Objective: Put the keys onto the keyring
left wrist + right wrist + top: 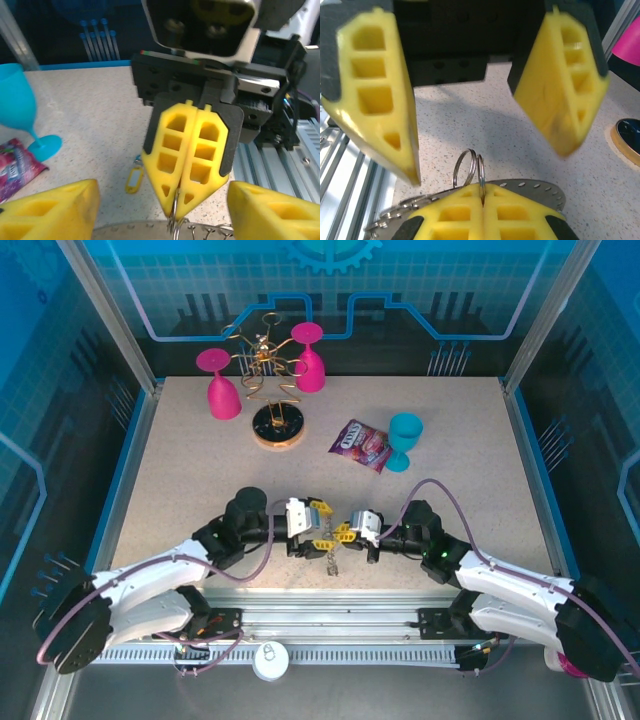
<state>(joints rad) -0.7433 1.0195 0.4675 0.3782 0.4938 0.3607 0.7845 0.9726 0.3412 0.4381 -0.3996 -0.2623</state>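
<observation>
My right claw point(482, 192) is closed, its two yellow fingers pressed together on one wire loop point(469, 167) that stands up from the rim of the keyring point(540, 190). The flat grey ring hangs on edge from those fingertips. My left claw point(322, 524) faces it tip to tip with its fingers point(375, 100) spread wide and nothing between them, so it is open and free. The key point(134, 179) lies flat on the bench point(100, 115), apart from the ring and in no grip. In the left wrist view it sits ahead of the left claw, below the right claw's closed fingers and offset toward the blue goblet point(17, 107) side, away from the aluminium rail point(280, 175). Its long axis appears to run roughly along the left claw's line of approach: yellow head nearer, the small metal end pointing away, though that end is too small to read with certainty. Judgement: the left claw is both the nearer and the unoccupied one. The coming move therefore turns on the keyring held between the two claws — the left claw needs to shift toward the rail side, with its fingers closing on the hanging keyring.
</observation>
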